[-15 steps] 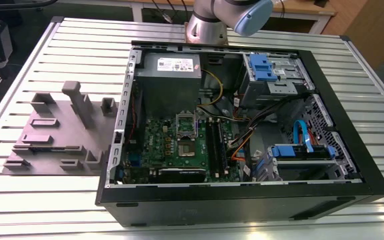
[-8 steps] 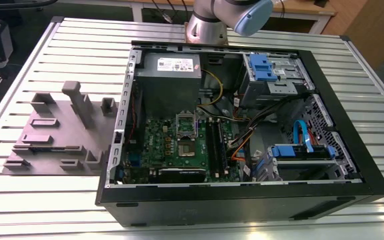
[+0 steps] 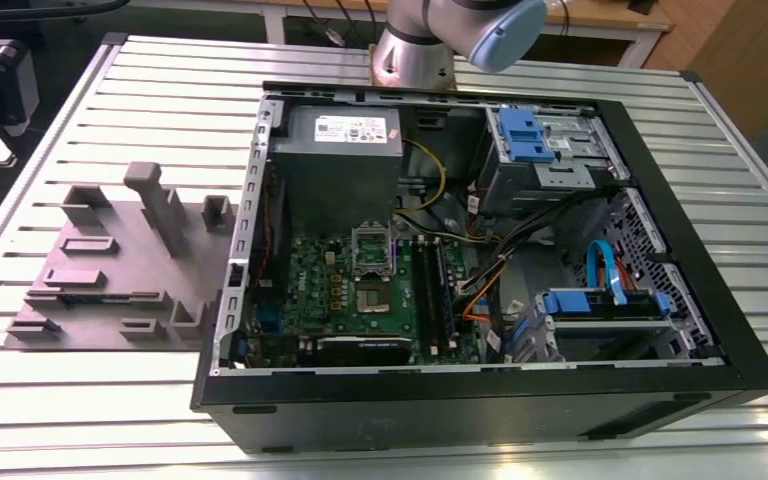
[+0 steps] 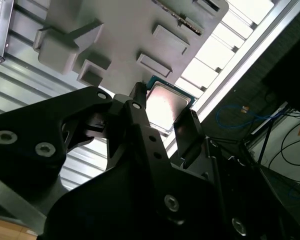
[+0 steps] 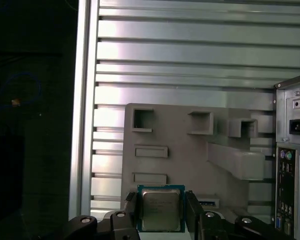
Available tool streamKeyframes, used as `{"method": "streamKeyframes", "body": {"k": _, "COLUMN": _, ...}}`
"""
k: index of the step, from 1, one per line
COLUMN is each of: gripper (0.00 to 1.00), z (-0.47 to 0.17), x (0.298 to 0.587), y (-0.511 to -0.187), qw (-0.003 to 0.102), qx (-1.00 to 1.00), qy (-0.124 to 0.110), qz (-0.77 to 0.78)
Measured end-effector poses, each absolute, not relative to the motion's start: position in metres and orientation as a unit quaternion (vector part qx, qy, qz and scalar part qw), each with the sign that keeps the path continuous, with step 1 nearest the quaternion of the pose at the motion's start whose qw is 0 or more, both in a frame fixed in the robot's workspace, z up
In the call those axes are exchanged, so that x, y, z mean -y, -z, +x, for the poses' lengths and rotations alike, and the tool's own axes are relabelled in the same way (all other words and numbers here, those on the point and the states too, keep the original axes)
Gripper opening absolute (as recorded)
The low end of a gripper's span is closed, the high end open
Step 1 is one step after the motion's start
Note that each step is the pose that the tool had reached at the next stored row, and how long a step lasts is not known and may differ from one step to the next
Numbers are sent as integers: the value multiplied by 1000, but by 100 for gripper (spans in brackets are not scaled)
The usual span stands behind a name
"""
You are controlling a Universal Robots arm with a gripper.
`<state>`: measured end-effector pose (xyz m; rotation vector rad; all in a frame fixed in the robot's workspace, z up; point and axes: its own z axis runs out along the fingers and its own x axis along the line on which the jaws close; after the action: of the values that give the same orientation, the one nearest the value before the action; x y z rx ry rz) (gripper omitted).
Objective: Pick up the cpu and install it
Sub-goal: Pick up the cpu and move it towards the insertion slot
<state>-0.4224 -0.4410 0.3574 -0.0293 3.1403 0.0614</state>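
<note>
First wrist view: the cpu (image 5: 160, 210) sits between two dark fingers (image 5: 131, 206), metal top facing the camera, with a thin blue-green border showing around it. The jaws are pinching the cpu by two opposite edges, one finger against each side.

Second wrist view confirms this. The cpu (image 4: 166, 106) is clamped between the fingers (image 4: 139, 107) and appears to be held clear of the things behind it. Its silvery top catches the light.

Behind the cpu in both wrist views lies a grey holder plate (image 5: 185, 155) (image 4: 120, 40) with raised blocks and shallow rectangular pockets. It rests on the ribbed metal surface (image 5: 190, 55). In the first wrist view the cpu is seen against one edge of this plate. The rear panel of a computer case (image 5: 290, 165), with its ports, stands just beside the plate.

Exterior view: the computer case (image 3: 491, 400) lies open on the surface (image 3: 171, 90). The holder plate (image 3: 104, 280) is just beside it on the exterior view's left.

Inside the case are:
- a green board (image 3: 311, 285) carrying a dark square socket frame (image 3: 373, 262)
- a large grey power box (image 3: 341, 150) near the far wall
- blue drive brackets and loose cables towards the exterior view's right

The arm (image 3: 438, 40) rises beyond the far side of the case.
</note>
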Motion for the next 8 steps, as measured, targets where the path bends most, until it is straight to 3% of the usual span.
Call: {"method": "streamKeyframes", "body": {"k": 8, "gripper": 47, "z": -407, "x": 441, "y": -357, "qw": 0, "qx": -1000, "qy": -20, "qz": -9}}
